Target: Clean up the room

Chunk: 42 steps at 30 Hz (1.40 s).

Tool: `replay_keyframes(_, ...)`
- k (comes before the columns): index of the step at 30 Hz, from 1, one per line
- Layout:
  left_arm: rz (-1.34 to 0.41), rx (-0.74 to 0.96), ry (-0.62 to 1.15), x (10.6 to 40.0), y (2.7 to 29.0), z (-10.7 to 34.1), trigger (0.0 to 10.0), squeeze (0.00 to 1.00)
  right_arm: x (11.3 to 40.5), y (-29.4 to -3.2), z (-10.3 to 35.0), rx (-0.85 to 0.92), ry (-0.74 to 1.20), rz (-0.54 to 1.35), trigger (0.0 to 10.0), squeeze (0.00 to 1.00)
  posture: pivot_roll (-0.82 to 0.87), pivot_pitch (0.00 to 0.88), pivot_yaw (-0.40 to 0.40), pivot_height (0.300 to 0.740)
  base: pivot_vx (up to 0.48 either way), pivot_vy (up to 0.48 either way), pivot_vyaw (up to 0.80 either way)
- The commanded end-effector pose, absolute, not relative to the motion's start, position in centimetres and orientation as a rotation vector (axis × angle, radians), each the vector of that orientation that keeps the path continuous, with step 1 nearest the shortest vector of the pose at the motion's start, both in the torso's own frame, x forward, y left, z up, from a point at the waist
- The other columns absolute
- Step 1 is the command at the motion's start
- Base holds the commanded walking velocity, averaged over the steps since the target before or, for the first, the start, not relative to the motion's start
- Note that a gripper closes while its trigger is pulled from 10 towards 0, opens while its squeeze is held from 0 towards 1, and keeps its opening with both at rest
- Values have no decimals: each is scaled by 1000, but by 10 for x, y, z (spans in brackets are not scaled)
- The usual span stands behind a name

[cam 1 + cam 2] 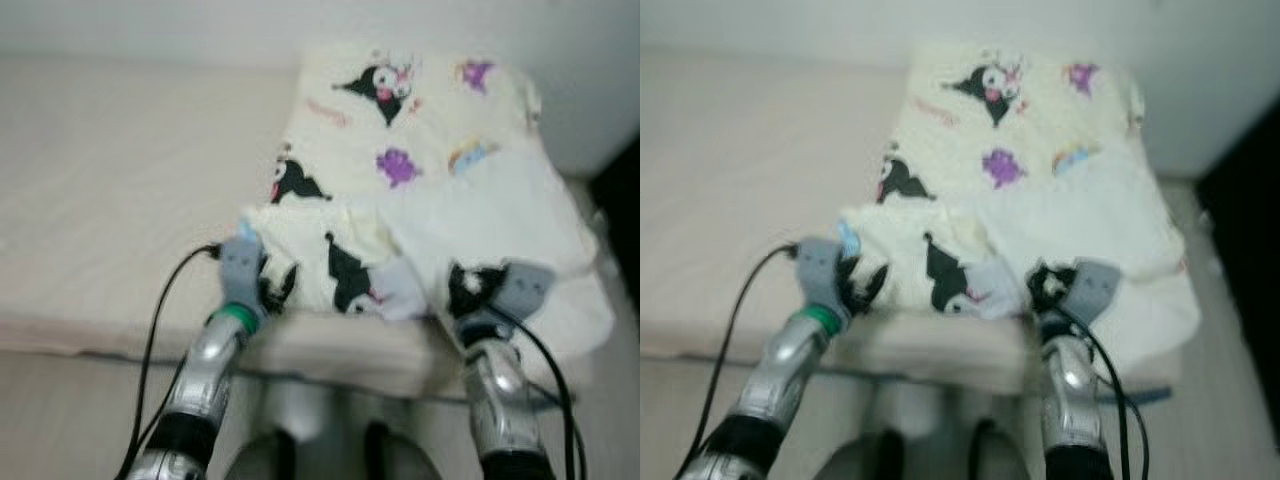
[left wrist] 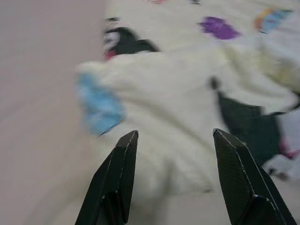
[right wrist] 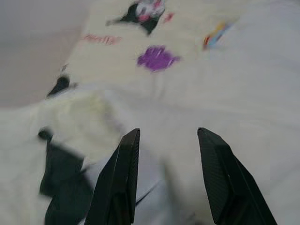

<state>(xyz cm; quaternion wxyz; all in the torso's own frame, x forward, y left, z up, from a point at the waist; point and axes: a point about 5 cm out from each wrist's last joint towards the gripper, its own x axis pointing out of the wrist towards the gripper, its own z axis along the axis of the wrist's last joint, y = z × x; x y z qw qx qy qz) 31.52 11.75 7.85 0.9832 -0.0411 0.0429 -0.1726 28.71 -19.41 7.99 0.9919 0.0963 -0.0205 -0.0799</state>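
Both silver arms reach forward from the lower edge of the head view. Bed: a beige mattress spanning the scene. Blanket: cream fleece printed with black and purple cartoon figures, lying crumpled on the bed's right portion, its near edge at the mattress edge. Left pincer and right pincer: fingers apart, each poised over the blanket's near edge, gripping nothing.

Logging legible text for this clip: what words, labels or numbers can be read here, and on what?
None can be read.
Pink script on the cream blanket, near its far left edge: too blurred to read.
The other blanket marks are cartoon figures, not text.
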Motion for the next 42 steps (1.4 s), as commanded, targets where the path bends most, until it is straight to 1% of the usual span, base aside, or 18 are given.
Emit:
replay_keyframes(1, -351, -87, 114, 310, 115, 71, 10000, 0, 281, -200, 71, 204, -3, -186, 10000, 0, -14, 170, 119, 736, 0, 0, 0)
replay_keyframes(13, -389, -94, 144, 307, 110, 66, 10000, 0, 280, -202, 71, 208, -3, -209, 10000, 0, -17, 177, 126, 736, 0, 0, 0)
replay_keyframes(21, -366, -91, 164, 309, 114, 64, 10000, 0, 285, -205, 78, 151, -22, -212, 10000, 0, -18, 179, 130, 736, 0, 0, 0)
replay_keyframes(28, -293, -105, 163, 310, 121, 63, 10000, 0, 292, -207, 87, 118, -49, -190, 10000, 0, -19, 185, 108, 712, 0, 0, 0)
replay_keyframes(29, -285, -107, 160, 308, 123, 63, 10000, 0, 295, -207, 90, 98, -53, -167, 10000, 0, -19, 185, 105, 702, 0, 0, 0)
replay_keyframes(30, -285, -107, 160, 308, 123, 63, 10000, 0, 295, -207, 90, 98, -53, -167, 10000, 0, -19, 185, 105, 702, 0, 0, 0)
replay_keyframes(36, -280, -103, 161, 306, 124, 62, 10000, 0, 298, -205, 90, 89, -44, -133, 10000, 0, -16, 191, 100, 667, 0, 0, 0)
replay_keyframes(42, -284, -100, 161, 306, 123, 62, 10000, 0, 298, -206, 90, 88, -44, -131, 10000, 0, -18, 191, 102, 648, 0, 0, 0)
